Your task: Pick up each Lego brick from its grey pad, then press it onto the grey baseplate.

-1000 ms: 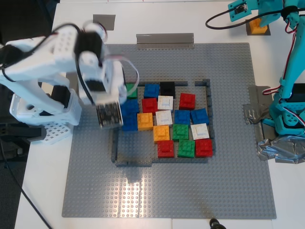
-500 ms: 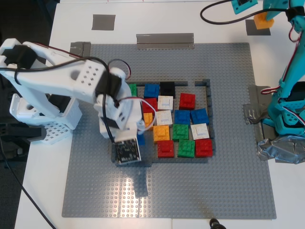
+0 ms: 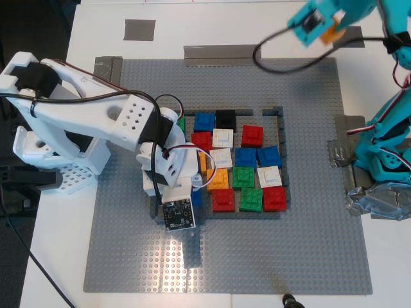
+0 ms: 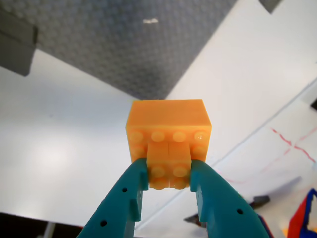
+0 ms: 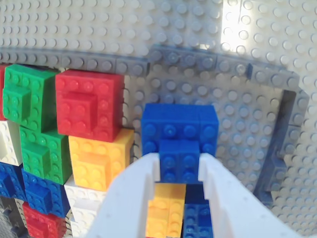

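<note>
A very large square grey studded baseplate (image 3: 308, 250) lies on a white tabletop (image 3: 58, 256). On the baseplate, a frame of thin dark grey bricks (image 3: 280, 138) surrounds a cluster of square studded plastic bricks in red, green, blue, white, orange and black.

My second gripper (image 5: 179, 178), white, is down inside the frame at its corner nearest the exterior view's lower left. Its fingers (image 5: 225, 196) pinch the raised centre of a small square blue studded plastic brick (image 5: 179, 131). In the second wrist view this blue brick sits low over the baseplate, just beside a red brick (image 5: 90, 104) and an orange brick (image 5: 99, 156) of the cluster; whether it is pressed down cannot be told.

My first gripper (image 4: 169, 178), teal, is raised beyond the baseplate's far edge, towards the exterior view's upper right. Its fingers (image 4: 130, 191) clamp the raised centre of a small square orange studded plastic brick (image 4: 168, 129), held in the air above the tabletop.

A small flat dark grey square pad (image 3: 139, 29) lies on the tabletop beyond the baseplate's far corner, at the exterior view's upper left.
</note>
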Controlling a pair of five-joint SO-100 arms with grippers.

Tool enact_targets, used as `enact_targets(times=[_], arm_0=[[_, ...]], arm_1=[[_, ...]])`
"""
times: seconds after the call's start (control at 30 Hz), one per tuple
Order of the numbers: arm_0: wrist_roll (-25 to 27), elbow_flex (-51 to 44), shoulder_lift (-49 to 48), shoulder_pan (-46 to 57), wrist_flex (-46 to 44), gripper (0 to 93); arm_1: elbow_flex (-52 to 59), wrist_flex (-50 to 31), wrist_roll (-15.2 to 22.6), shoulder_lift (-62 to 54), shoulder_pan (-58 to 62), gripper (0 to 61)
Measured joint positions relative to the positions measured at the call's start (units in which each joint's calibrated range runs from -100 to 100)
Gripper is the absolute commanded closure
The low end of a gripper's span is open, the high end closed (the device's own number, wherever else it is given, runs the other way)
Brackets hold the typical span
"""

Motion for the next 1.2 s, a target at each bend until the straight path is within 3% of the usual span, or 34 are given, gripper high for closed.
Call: enact_targets(times=[0.2,0.7,0.87,1.2], arm_0=[[1.05,10.83,-4.23,-3.85,0.00,92.7],[0.10,12.00,-6.76,-11.39,0.00,92.7],[-3.19,12.00,-6.76,-14.58,0.00,92.7],[-12.54,12.00,-6.76,-17.09,-3.39,92.7]], arm_1=[[0.39,-2.09,-1.32,0.86,-2.55,61.2],[0.48,-2.49,-4.15,2.16,-6.18,61.2],[0.48,-2.49,-4.40,2.33,-6.18,53.3],[1.16,-2.49,-3.91,2.33,-6.27,45.2]])
